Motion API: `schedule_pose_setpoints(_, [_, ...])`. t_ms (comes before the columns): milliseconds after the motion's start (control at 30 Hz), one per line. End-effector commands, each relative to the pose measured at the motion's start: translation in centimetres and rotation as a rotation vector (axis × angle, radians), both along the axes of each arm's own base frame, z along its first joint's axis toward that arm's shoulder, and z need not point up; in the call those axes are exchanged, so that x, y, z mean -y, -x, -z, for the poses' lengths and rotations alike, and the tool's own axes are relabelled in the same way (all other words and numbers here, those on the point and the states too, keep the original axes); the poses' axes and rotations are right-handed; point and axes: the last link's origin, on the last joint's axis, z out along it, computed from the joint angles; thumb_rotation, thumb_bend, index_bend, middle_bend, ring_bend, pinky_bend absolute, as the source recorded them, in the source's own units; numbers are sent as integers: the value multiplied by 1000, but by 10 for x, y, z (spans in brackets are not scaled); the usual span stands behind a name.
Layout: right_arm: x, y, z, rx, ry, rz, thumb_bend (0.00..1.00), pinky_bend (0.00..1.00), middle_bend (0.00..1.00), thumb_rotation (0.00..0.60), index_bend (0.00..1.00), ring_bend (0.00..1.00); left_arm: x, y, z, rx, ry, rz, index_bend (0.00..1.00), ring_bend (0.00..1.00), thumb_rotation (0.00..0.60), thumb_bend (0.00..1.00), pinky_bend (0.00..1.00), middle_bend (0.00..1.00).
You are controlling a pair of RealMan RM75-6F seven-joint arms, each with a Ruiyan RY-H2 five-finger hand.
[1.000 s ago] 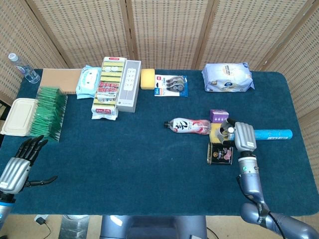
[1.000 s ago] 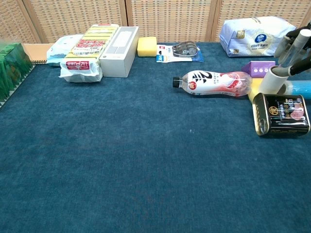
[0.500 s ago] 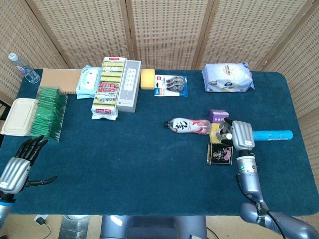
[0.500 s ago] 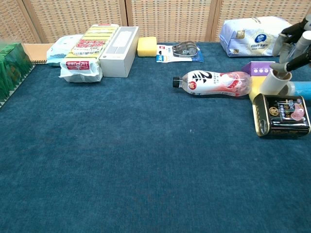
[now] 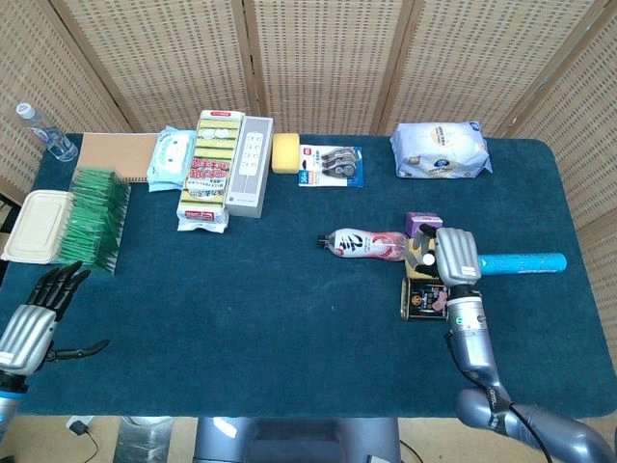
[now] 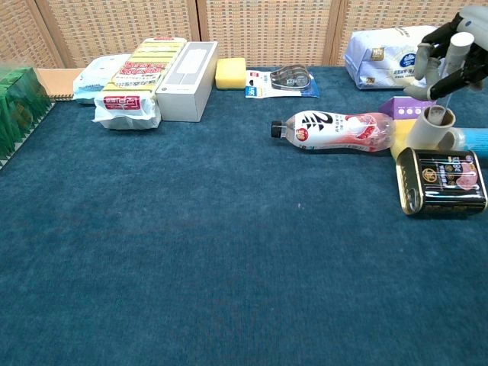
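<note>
White upright plastic tube, just behind the black rectangular tin, stands under the right hand, whose fingers grip it near the top.

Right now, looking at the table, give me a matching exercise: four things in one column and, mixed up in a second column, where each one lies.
Things:
1. pink-label bottle
2. black tin
3. white wipes pack
4. beige lidded container

Places:
A. at the table's far left edge, beside the green packets
B. at the back of the table, on its right side
C. lying on its side near the middle, cap pointing left
D. just in front of the right hand, nearest the robot of that cluster

Pairs: 1-C, 2-D, 3-B, 4-A
</note>
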Motion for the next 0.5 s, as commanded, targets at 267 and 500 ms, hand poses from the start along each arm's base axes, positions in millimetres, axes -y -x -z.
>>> schedule_pose_setpoints(267, [5, -17, 1, 4, 16, -41, 340, 857, 770, 600, 690, 864, 0, 1, 0, 3, 0, -1, 0, 0, 388, 0, 32, 0])
schedule_pose_setpoints(500, [15, -33, 0, 34, 25, -60, 343, 888, 808, 600, 724, 902, 0, 1, 0, 4, 0, 1, 0, 0, 385, 0, 32, 0])
